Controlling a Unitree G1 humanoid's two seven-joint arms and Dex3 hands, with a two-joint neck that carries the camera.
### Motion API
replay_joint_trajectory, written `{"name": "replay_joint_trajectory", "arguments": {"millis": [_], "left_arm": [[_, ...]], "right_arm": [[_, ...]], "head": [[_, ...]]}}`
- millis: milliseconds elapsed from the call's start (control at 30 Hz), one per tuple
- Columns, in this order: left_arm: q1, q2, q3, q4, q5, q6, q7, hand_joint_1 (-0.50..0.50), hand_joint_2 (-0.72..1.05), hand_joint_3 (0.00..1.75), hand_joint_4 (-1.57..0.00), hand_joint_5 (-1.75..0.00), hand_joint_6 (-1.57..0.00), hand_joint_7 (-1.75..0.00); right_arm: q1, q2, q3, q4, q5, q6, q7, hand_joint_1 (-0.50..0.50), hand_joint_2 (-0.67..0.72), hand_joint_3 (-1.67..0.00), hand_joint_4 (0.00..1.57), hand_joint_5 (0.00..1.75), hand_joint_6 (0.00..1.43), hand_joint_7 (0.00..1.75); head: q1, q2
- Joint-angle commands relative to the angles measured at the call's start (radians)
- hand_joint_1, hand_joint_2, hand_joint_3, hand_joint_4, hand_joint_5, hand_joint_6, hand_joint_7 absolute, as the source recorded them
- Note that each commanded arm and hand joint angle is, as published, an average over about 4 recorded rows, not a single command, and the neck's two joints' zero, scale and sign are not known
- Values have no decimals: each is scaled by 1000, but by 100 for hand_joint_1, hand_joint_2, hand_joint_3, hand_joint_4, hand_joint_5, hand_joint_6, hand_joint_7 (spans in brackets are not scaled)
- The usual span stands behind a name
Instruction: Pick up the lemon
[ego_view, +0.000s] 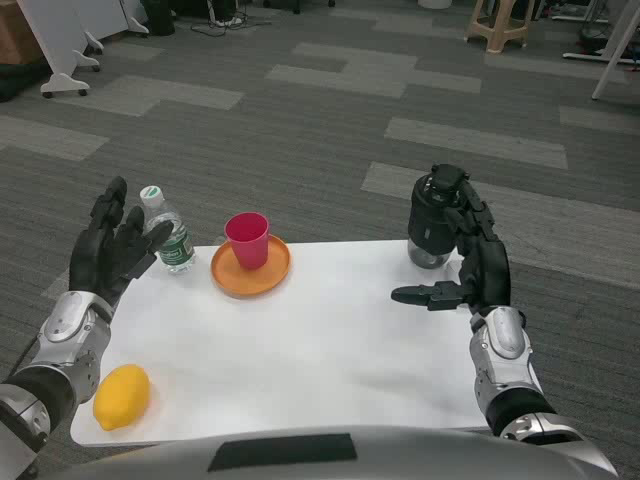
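A white table (330, 350) is seen on grey carpet. On it are set a lemon (122, 397), a water bottle (170, 232), an orange plate (251, 270) and a dark jar (432, 232).

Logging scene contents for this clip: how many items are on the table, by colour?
Yellow: 1, lemon
Orange: 1, plate
Pink: 1, cup
Clear: 1, water bottle
Black: 1, jar
Total: 5
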Motion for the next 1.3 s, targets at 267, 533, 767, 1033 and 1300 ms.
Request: {"name": "replay_joint_trajectory", "arguments": {"millis": [267, 533, 767, 1033, 1300], "left_arm": [[-8, -1, -2, 6, -25, -41, 23, 50, 105, 9, 0, 0, 0, 0], [-5, -1, 0, 6, -25, -41, 23, 50, 105, 9, 0, 0, 0, 0], [5, 1, 10, 6, -25, -41, 23, 50, 105, 9, 0, 0, 0, 0], [28, 7, 36, -12, -23, -44, 23, 50, 105, 9, 0, 0, 0, 0], [47, 13, 54, -24, -23, -49, 23, 50, 105, 9, 0, 0, 0, 0]], "right_arm": [[-25, -22, 54, 20, 7, -3, 83, -21, 15, -24, 0, 41, 0, 0], [-25, -23, 56, 21, 8, -3, 84, -21, 15, -24, 0, 39, 0, 0], [-25, -24, 59, 27, 8, -3, 84, -21, 15, -24, 0, 39, 0, 0], [-43, -25, 79, 47, 8, -3, 84, -21, 15, -24, 0, 39, 0, 0], [-68, -25, 101, 67, 8, -2, 84, -21, 15, -24, 0, 39, 0, 0]], "head": [[30, -18], [175, -41], [397, -56], [605, -67], [702, -62]]}}
